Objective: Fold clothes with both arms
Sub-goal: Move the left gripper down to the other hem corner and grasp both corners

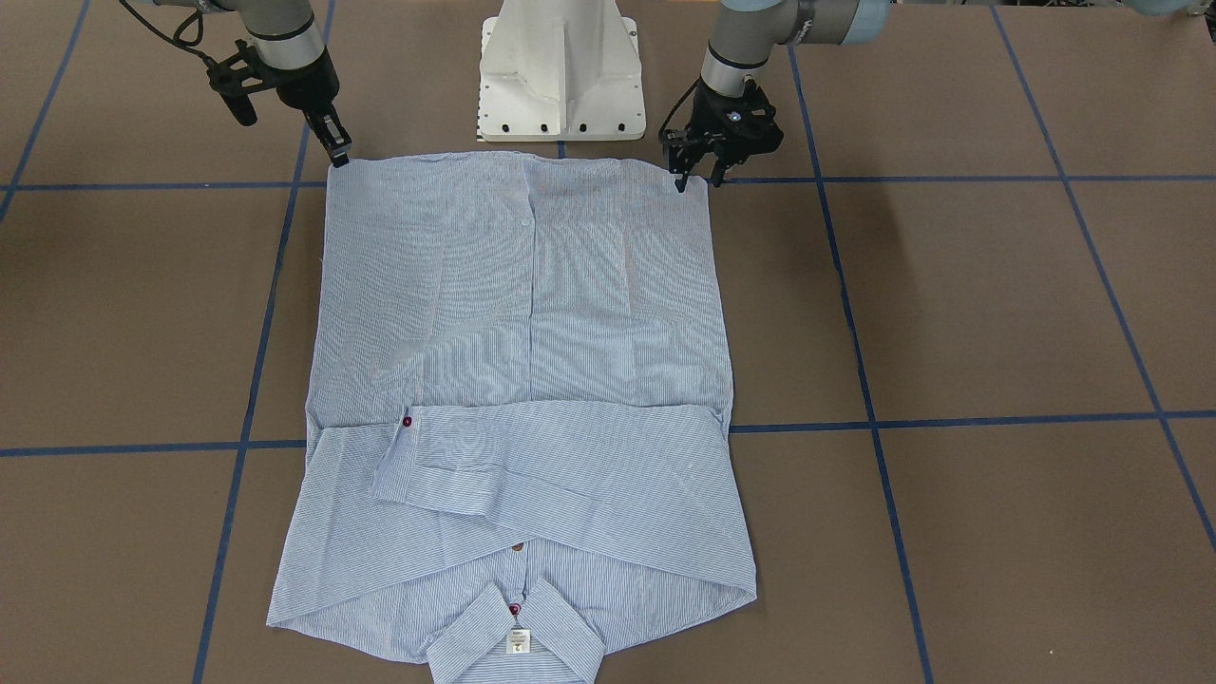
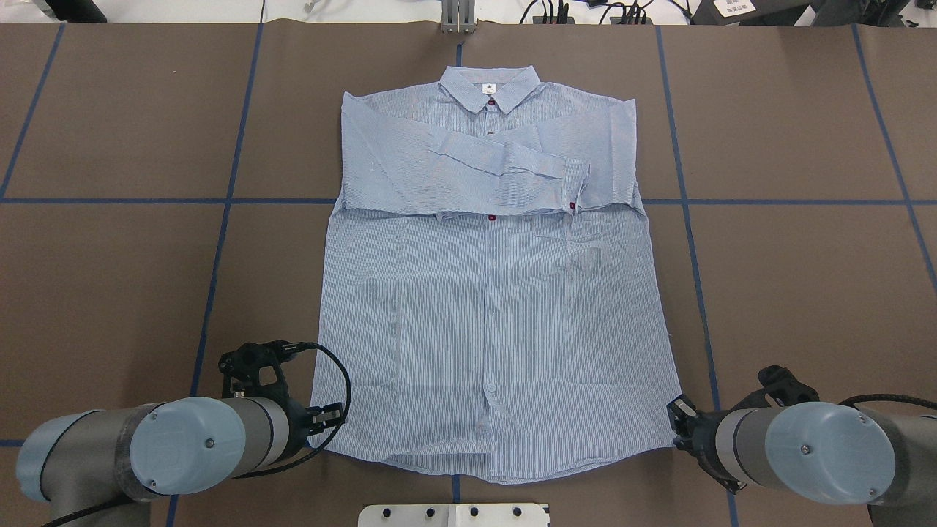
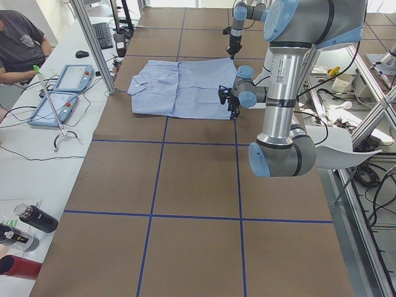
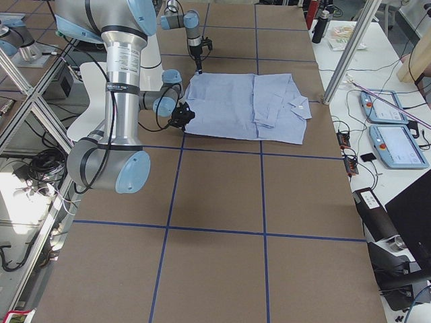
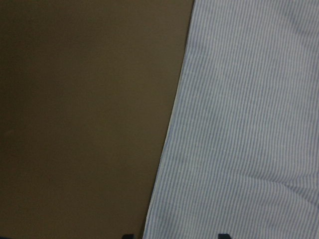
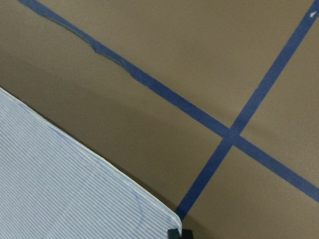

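Observation:
The light blue striped shirt [image 2: 490, 293] lies flat and face up on the brown table, collar [image 2: 490, 91] far from me. Both sleeves are folded across the chest. In the front-facing view it also shows [image 1: 522, 332]. My left gripper [image 2: 327, 417] is open at the hem's left corner. In its wrist view the fingertips [image 5: 224, 235] straddle the shirt's edge [image 5: 249, 124]. My right gripper [image 2: 677, 413] sits at the hem's right corner. Its tips look shut, right at the corner [image 6: 164, 211]. I cannot see whether cloth is pinched. The shirt is not lifted.
The white pedestal base [image 1: 560, 76] stands just behind the hem. Blue tape lines [image 1: 950, 418] grid the brown table. In the left side view an operator [image 3: 18, 43] sits by a side bench with tablets [image 3: 62, 105] and bottles [image 3: 31, 219].

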`<action>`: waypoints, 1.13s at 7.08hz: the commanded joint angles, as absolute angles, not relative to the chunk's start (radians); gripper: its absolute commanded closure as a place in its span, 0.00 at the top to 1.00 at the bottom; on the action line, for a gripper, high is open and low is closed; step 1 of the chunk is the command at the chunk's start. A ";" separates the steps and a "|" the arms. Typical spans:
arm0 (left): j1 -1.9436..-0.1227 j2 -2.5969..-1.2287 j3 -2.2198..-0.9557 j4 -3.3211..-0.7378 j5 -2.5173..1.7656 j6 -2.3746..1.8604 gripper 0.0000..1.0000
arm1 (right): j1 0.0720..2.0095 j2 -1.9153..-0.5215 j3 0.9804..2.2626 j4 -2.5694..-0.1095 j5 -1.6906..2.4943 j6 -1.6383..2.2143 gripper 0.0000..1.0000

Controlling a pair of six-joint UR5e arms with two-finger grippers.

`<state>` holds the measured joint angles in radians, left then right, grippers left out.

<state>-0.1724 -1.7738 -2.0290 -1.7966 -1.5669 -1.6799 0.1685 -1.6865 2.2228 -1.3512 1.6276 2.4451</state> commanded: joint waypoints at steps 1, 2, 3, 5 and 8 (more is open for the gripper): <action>-0.169 -1.773 -2.025 -1.795 -1.589 -1.678 0.57 | 0.169 -1.689 2.223 -1.350 1.628 2.445 0.00; -0.169 -1.773 -2.026 -1.793 -1.603 -1.678 0.55 | 0.169 -1.689 2.223 -1.350 1.628 2.445 0.00; -0.169 -1.772 -2.025 -1.792 -1.603 -1.678 0.53 | 0.169 -1.686 2.223 -1.350 1.628 2.445 0.00; -0.164 -1.772 -2.022 -1.790 -1.606 -1.678 0.53 | 0.169 -1.686 2.223 -1.350 1.628 2.445 0.00; -0.158 -1.773 -2.011 -1.792 -1.620 -1.678 0.49 | 0.169 -1.686 2.223 -1.350 1.628 2.445 0.00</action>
